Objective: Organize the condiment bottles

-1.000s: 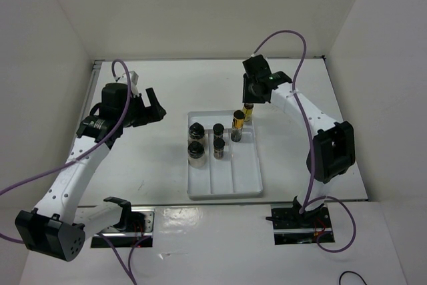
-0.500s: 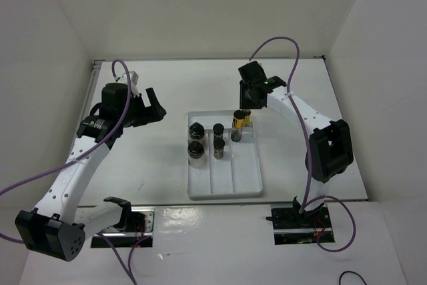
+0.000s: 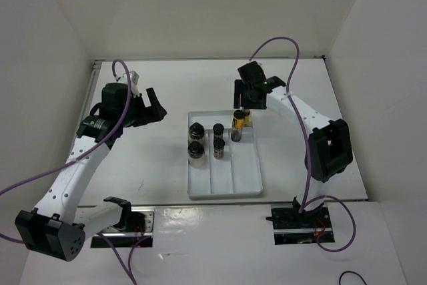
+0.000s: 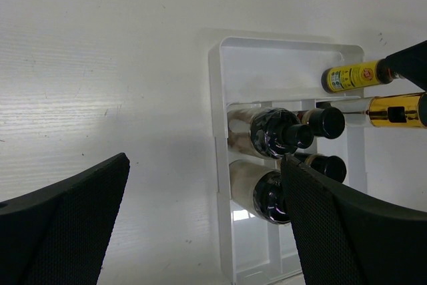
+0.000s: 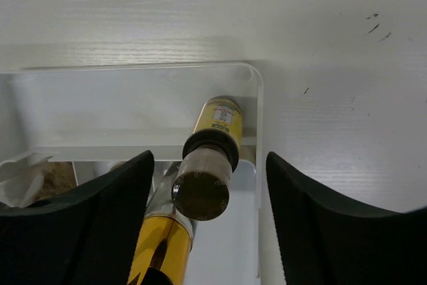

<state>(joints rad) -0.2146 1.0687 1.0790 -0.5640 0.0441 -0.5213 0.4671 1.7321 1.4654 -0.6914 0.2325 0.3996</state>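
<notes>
Six black-capped glass bottles are parked in the smooth white tray [image 3: 233, 173]. The two squat jars [image 3: 195, 151] are in the left slot, the two small dark bottles [image 3: 218, 146] in the middle, and one slim amber bottle [image 3: 238, 123] at the far end of the right slot, and the other in the right end of the back compartment. The right gripper [image 3: 243, 101] is parted around the farthest amber cap [image 5: 203, 185], with gaps seen on both sides and nothing gripped. The left gripper [image 3: 155, 108] is spread wide and empty, off to the tray's left. Label print can't be read, and that far bottle is half covered from above.

Six black-capped bottles [image 3: 196, 152] in white tray [image 3: 227, 181]
</notes>
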